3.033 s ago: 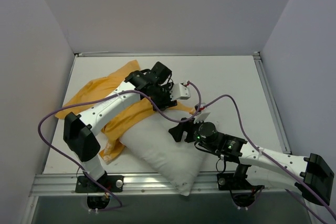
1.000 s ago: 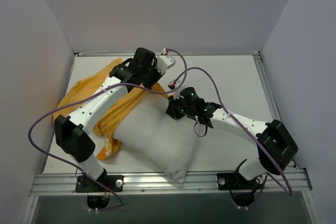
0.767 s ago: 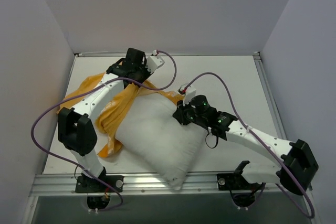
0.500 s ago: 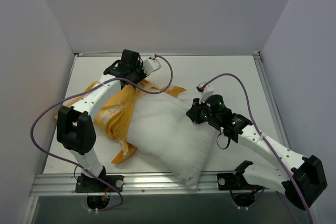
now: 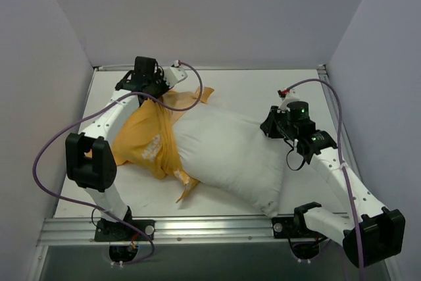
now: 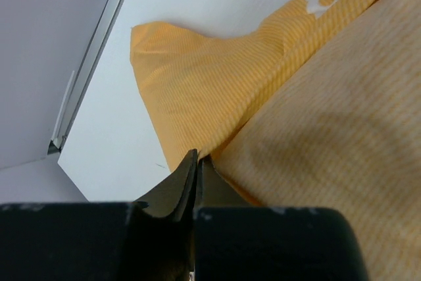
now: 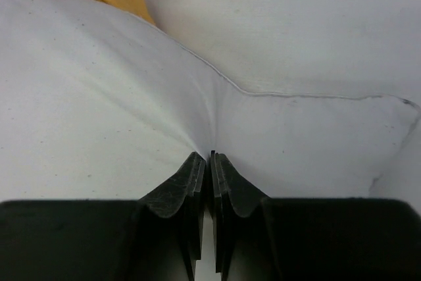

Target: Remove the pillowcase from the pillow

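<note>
Tabletop [image 5: 263, 87]: white, shut in by walls [image 5: 197, 18] at left, back and right, with a metal rail [image 5: 197, 228] along the near edge. Bare at the back right and in the near left corner.

Pillow [image 5: 230, 153]: plain white, plump, laid slantwise across the middle. Near corner close to the rail. Left end inside the pillowcase, most of the length uncovered.

Pillowcase [image 5: 141, 139]: orange-yellow with white print, bunched over the pillow's left end. One flap spread flat toward the back edge, a narrow tail trailing toward the near side. A strip of bare tabletop between it and the left wall.

Left claw [image 6: 196, 162]: near the back left corner, pinched tight on a fold of the pillowcase.

Right claw [image 7: 210, 159]: at the pillow's right end, narrow, pinched on a pucker of the white pillow cloth.
</note>
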Controlling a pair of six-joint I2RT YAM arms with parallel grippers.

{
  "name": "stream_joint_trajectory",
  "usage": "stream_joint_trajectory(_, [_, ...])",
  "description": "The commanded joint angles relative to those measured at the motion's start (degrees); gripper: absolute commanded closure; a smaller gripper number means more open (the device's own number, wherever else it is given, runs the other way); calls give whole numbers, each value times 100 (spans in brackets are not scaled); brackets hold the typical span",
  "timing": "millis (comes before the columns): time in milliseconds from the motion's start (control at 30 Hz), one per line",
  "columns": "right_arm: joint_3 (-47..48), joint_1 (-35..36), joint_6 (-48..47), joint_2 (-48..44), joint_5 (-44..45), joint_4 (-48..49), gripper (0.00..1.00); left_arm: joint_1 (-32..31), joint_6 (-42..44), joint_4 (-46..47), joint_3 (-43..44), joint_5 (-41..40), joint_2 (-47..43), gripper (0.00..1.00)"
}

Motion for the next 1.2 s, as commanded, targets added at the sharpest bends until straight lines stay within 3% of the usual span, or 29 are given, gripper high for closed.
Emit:
stream_joint_trajectory(0, [532, -456, -488, 153, 713, -709, 100, 358, -32, 388, 506, -684, -137, 97])
stream_joint_trajectory(33, [647, -501, -532, 301, 722, -647, 100, 367, -128, 292, 612, -650, -111, 92])
stream_joint_trajectory(67, [839, -510, -628, 407, 609, -595, 100, 375, -216, 125, 726, -432, -84, 79])
stream_joint_trajectory(100, [937, -511, -664, 678, 512, -559, 100, 375, -295, -442, 1084, -21, -75, 38])
stream_joint_trajectory(133, [1016, -502, -664, 794, 372, -507, 100, 375, -505, -761, 1296, 375, -93, 9])
stream_joint_trajectory(167, [1052, -493, -647, 900, 101, -445, 100, 375, -681, -1051, 1498, 788, -128, 6])
stream_joint_trajectory(200, [1017, -484, -612, 1014, 37, -253, 100, 375, -926, -1411, 1866, 1480, -224, 6])
stream_joint_trajectory(300, [929, -475, -629, 1233, -69, 20, 100, 436, -1613, -2088, 2648, 2545, -409, 6])
stream_joint_trajectory(400, [1086, -502, -769, 1567, 10, 30, 100, 769, -1957, -2755, 3177, 3180, -462, 6])
stream_joint_trajectory(500, [1341, -493, -866, 1857, 72, -92, 100, 1165, -1870, -3625, 3784, 3455, -436, 6])
stream_joint_trajectory(633, [2051, -493, -893, 1937, 274, -443, 100, 1717, -1046, -4340, 3348, 3105, -734, 6])
stream_joint_trajectory(667, [2237, -493, -884, 1955, 300, -871, 88, 1842, -886, -4533, 2911, 3043, -961, 6])
stream_joint_trajectory(700, [2413, -493, -867, 1990, 300, -1084, 55, 1965, -693, -4630, 2637, 2938, -1111, 6])
stream_joint_trajectory(733, [2545, -493, -788, 1973, 239, -1269, 37, 2132, -187, -4701, 2347, 2806, -1278, 6])
stream_joint_trajectory(767, [2720, -458, -752, 1938, 221, -1532, 10, 2194, 140, -4806, 1631, 2518, -1706, 6])
stream_joint_trajectory(800, [2748, -423, -717, 1799, 186, -1613, 1, 2212, 509, -4850, 1223, 2341, -1962, 6])
stream_joint_trajectory(833, [2748, -370, -673, 1719, 186, -1701, 0, 2221, 1209, -4886, 801, 2191, -2209, 6])
stream_joint_trajectory(933, [2696, 357, -305, 1420, 431, -1860, 0, 2195, 2022, -4807, -632, 1952, -3185, 6])
stream_joint_trajectory(1067, [2327, 1825, 556, 1357, 1203, -1387, 0, 1730, 1507, -3948, -1575, 1830, -3871, 6])
stream_joint_trajectory(1167, [2089, 2739, 1137, 1821, 1993, -1113, 0, 975, 1181, -3675, -2041, 1505, -4003, 6])
